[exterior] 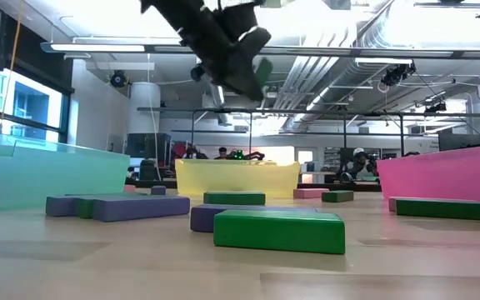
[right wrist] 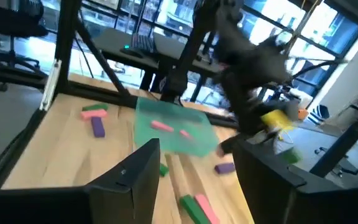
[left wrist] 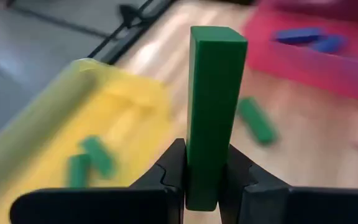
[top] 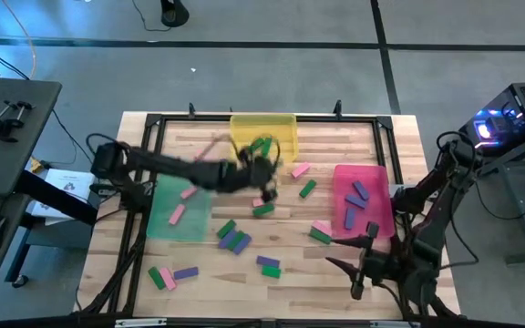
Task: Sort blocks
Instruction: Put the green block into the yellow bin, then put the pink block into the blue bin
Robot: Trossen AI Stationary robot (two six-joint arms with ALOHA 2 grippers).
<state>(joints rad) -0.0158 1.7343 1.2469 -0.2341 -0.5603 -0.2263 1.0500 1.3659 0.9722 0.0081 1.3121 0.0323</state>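
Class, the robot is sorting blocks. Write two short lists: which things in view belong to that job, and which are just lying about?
Belong to the job:
- left gripper, shut on a green block
- loose blocks on the table
- yellow tray, green tray, pink tray

Just lying about:
- computer with lights
- side table
- right gripper, waiting, open

- Floor [top: 272, 68]: grey, smooth, crossed by dark lines.
- Side desk [top: 7, 137]: dark top, standing just beside the wooden table [top: 180, 292].
- Ceiling [exterior: 373, 37]: exposed ducts and pipework, long strip lights lit.
- Windows [exterior: 23, 104]: at one side of the room, daylight behind them.
- Far end of the room: desks and equipment; detail cannot be made out.
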